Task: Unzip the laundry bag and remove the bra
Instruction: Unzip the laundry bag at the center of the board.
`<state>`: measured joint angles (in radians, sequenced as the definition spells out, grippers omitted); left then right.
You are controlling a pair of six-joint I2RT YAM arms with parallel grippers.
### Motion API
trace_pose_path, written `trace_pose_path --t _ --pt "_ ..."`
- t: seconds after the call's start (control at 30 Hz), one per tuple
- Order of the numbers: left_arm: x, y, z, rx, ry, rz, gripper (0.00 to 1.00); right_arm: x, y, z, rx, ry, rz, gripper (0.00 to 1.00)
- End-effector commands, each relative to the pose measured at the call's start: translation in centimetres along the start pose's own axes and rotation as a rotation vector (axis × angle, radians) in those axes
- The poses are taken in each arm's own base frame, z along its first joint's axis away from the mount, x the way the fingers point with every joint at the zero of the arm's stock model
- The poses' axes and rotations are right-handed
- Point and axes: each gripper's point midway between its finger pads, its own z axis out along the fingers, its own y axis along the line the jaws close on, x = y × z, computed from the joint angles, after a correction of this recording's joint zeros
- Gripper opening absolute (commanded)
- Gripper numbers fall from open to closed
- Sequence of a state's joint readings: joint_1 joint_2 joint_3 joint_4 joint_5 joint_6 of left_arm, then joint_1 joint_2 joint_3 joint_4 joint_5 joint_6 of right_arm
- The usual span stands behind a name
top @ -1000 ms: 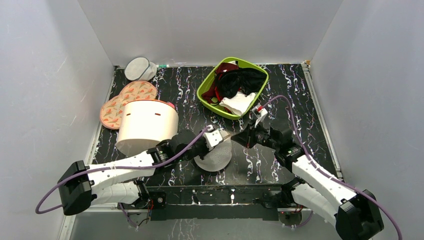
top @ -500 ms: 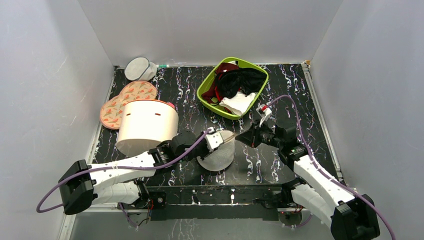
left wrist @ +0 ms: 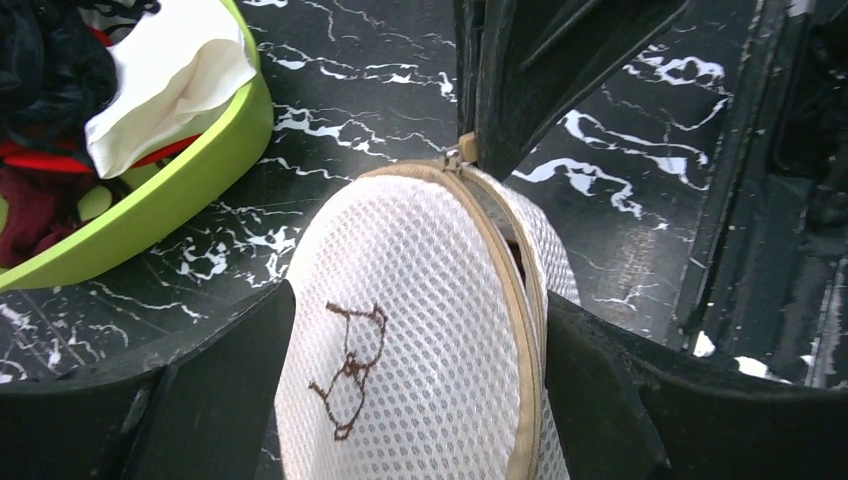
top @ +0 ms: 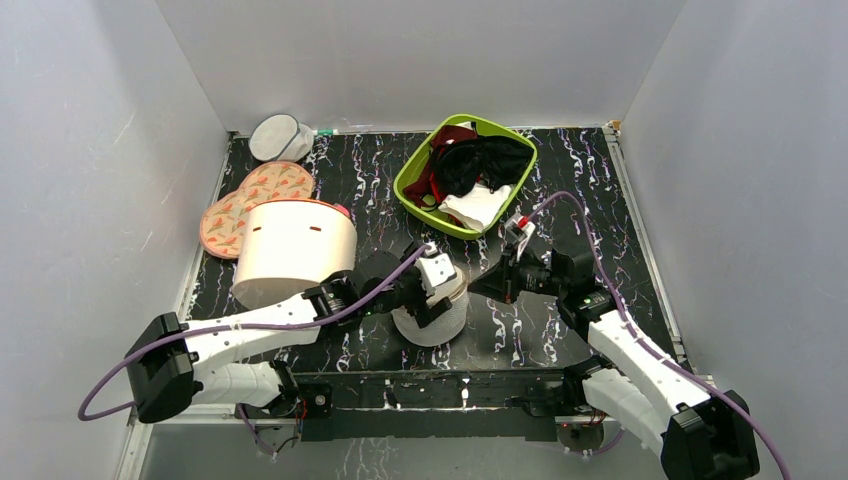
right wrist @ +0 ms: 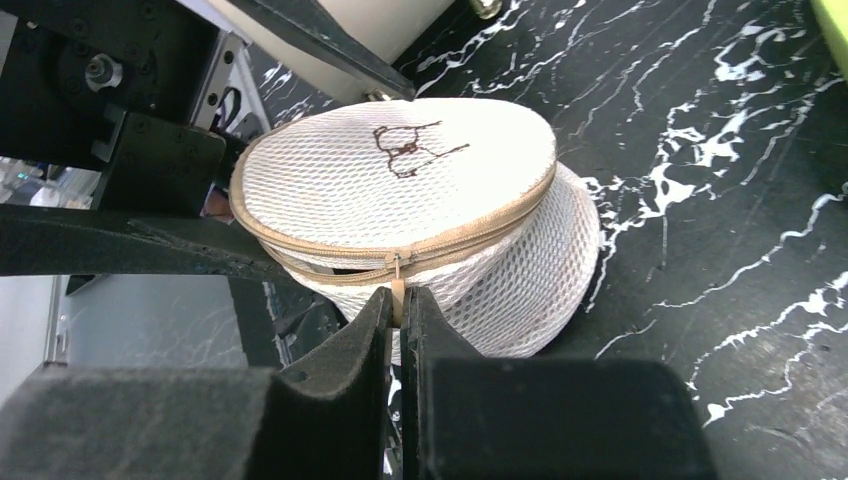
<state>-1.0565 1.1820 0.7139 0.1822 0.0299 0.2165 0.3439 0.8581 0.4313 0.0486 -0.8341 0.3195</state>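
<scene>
The laundry bag (top: 432,318), a small off-white mesh dome with a tan zip round its rim, lies on the black marbled table between the two arms. My left gripper (top: 438,290) is open. In the left wrist view the laundry bag (left wrist: 400,330) fills the gap between its black fingers (left wrist: 150,400), one on each side. My right gripper (right wrist: 398,305) is shut on the tan zip pull (right wrist: 397,288) at the near rim of the laundry bag (right wrist: 400,180). The zip shows a narrow dark gap beside the slider. The bra is hidden.
A green basket (top: 412,175) with black, dark red and white cloth stands behind the bag. A large cream cylinder with a red rim (top: 295,250) lies at the left. Behind it lie patterned pink pads (top: 250,205) and a greyer mesh pouch (top: 280,138). Grey walls enclose the table.
My left gripper has opened from shut and now straddles the bag. My right gripper has stayed shut on the zip pull and shifted slightly.
</scene>
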Motion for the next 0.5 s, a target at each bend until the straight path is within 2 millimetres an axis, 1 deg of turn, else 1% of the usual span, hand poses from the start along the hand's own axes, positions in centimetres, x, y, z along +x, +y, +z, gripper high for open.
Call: trace_pose_path --t 0.0,0.07,0.13,0.23,0.37,0.47 --pt "-3.1 -1.0 -0.9 0.065 -0.082 -0.042 0.88 -3.0 3.6 0.0 -0.13 -0.043 -0.112 0.0" --pt "-3.6 -0.9 -1.3 0.066 -0.101 -0.046 0.88 -3.0 4.5 0.2 -0.154 -0.036 -0.115 0.0" --pt "-3.8 -1.0 -1.5 0.07 -0.106 -0.049 0.85 -3.1 5.2 0.4 -0.166 -0.031 -0.116 0.0" --pt "-4.0 -1.2 -1.8 0.082 -0.11 -0.057 0.81 -3.5 5.6 0.7 -0.14 -0.034 -0.119 0.0" --pt "-4.1 -0.8 -1.8 0.061 -0.093 -0.067 0.65 -4.4 5.8 0.8 -0.132 -0.049 -0.13 0.0" --pt "-3.9 -0.2 -1.7 0.023 -0.084 -0.067 0.49 -4.9 6.0 0.9 -0.132 -0.049 -0.132 0.0"
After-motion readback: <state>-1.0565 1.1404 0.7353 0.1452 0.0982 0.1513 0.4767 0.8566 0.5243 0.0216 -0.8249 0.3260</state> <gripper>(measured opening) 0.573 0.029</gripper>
